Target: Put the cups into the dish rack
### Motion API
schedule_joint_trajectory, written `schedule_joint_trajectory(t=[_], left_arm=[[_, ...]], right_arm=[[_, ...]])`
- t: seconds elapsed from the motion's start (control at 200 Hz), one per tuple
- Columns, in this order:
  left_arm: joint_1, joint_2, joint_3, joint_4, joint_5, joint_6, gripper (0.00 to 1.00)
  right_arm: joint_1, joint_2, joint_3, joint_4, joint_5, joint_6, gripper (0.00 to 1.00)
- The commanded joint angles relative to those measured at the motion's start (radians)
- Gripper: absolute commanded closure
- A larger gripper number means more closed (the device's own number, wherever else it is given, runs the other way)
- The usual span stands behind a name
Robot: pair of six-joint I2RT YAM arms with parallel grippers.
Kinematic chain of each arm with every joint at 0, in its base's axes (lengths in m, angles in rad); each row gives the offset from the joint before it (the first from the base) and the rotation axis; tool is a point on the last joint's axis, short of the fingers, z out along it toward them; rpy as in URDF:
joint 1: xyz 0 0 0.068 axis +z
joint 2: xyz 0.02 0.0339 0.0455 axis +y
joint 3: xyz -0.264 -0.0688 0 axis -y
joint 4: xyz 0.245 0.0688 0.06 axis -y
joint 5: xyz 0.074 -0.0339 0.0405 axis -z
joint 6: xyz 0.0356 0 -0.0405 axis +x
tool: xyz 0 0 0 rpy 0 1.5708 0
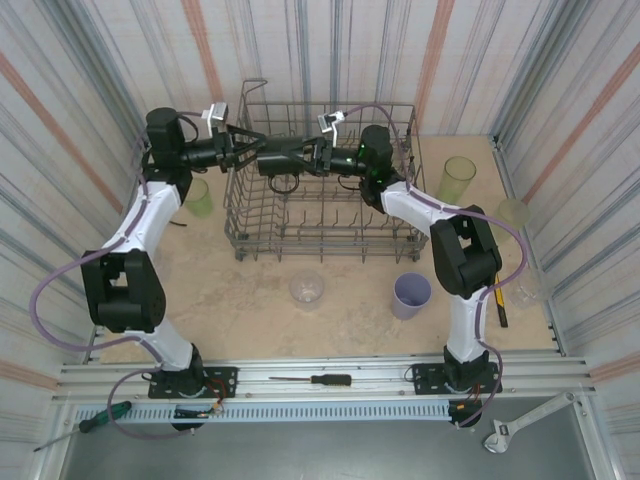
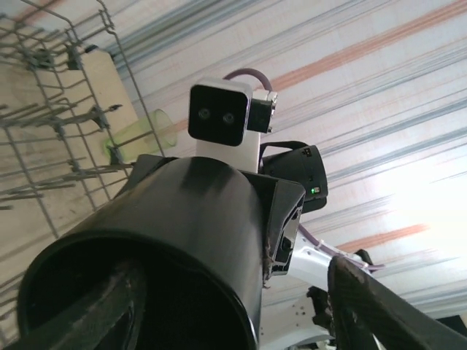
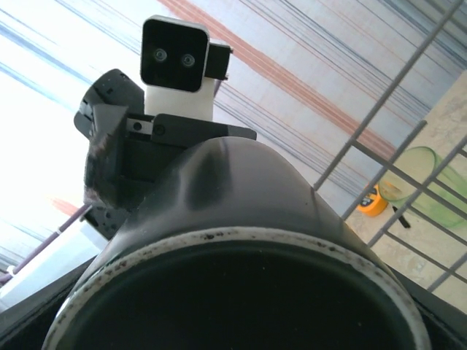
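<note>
So both arms rise from their bases at the near edge, elbows bent, and lean in over the dish rack [image 1: 330,242] from opposite sides, wrists level and aimed at each other. On the sandy table [image 1: 250,320] in front sit a clear cup [image 1: 307,290] and a lavender cup [image 1: 411,295], both plastic-looking. The rack is thin grey wire with upright tines, a left green tumbler [image 1: 198,197] and a right green tumbler [image 1: 458,178] flanking it. Above its far half the glossy black mug [image 1: 280,160] lies sideways in the air, handle pointing toward the near edge, a rough pale ring on its base. The right gripper [image 1: 308,157] looks clamped on the base end, though the mug hides most of its fingers. The left gripper [image 1: 252,150] is spread wide at the mouth, with one finger inside and the other well clear outside.
</note>
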Motion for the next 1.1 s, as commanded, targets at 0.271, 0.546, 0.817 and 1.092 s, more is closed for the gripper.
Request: schedule_joint_trajectory(t=[0.271, 0.546, 0.817, 1.092], left_arm=[[0.063, -0.124, 0.095, -0.283, -0.08, 0.179, 0.01], [0.154, -0.235, 0.119, -0.643, -0.368, 0.451, 0.01], [0.19, -0.329, 0.035, -0.786, -0.77, 0.634, 0.01], [0.191, -0.356, -0.043, -0.776, -0.918, 0.616, 0.01]], right_arm=[[-0.028, -0.158, 0.026, -0.33, 0.088, -0.256, 1.0], [-0.027, -0.182, 0.202, -0.837, 0.31, -0.493, 1.0], [0.002, -0.123, 0.42, -1.15, 0.561, -0.629, 1.0], [0.069, 0.088, 0.833, -1.555, 0.919, -0.761, 1.0]])
